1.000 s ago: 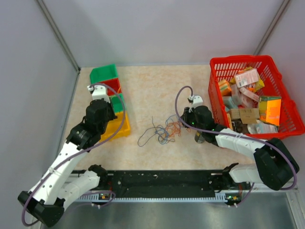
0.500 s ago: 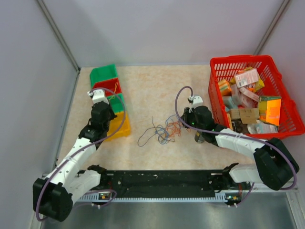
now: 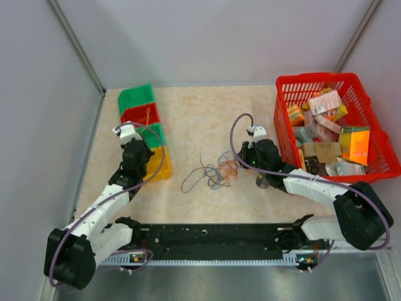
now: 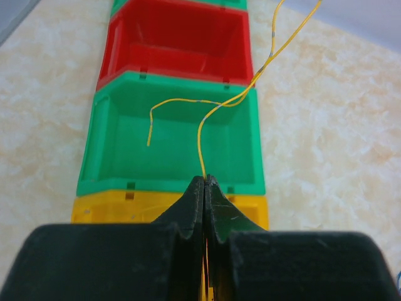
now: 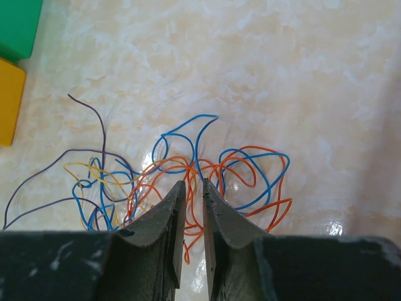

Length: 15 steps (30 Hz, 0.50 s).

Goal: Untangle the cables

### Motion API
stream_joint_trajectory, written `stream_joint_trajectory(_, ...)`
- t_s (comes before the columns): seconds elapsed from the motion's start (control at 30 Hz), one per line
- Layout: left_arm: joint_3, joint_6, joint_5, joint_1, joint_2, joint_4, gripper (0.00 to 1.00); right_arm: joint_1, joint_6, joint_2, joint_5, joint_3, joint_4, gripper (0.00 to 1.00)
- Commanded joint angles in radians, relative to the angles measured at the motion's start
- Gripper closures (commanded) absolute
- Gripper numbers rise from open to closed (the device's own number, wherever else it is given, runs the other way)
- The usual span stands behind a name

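- Cables: loose tangle on the counter, about mid-width, between the bin row on the left and the red basket on the right.
- In the right wrist view I see blue, orange, purple and a little yellow strand knotted together; purple loops trail off to the left.
- Right fingers: parted by a narrow slit and poised right at the orange and blue part of the tangle. An orange strand runs through the gap; I can't tell if it's touching either finger.
- Left fingers: fully closed, pinching one yellow wire at the tips.
- That wire rises out of the tips and arcs far over the green bin and past the red bin. A second branch curls left, with its free end over the green bin.
- Left fingers sit over the far edge of the yellow bin, pointing along the bin row, well apart from the tangle.
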Motion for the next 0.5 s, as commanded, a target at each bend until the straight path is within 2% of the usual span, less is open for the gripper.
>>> stream_joint_trajectory(0.0,-0.117,-0.085,-0.035,-0.022,-0.106,0.011,1.00,-0.008,0.005,-0.011,0.003,0.003,0.045,0.83)
stream_joint_trajectory(0.07,-0.152,-0.113,-0.057,-0.022,-0.196,-0.052,1.00,-0.008,0.005,-0.007,0.000,0.003,0.046,0.83)
stream_joint_trajectory(0.13,-0.157,-0.171,-0.106,-0.022,-0.263,-0.194,1.00,-0.008,0.005,0.002,-0.006,0.006,0.046,0.83)
stream_joint_trajectory(0.27,-0.149,-0.241,-0.087,-0.022,-0.370,-0.331,1.00,-0.008,0.008,0.012,-0.020,0.012,0.051,0.83)
stream_joint_trajectory(0.47,-0.126,-0.462,-0.081,-0.022,-0.336,-0.535,1.00,-0.008,0.009,0.022,-0.014,0.012,0.049,0.83)
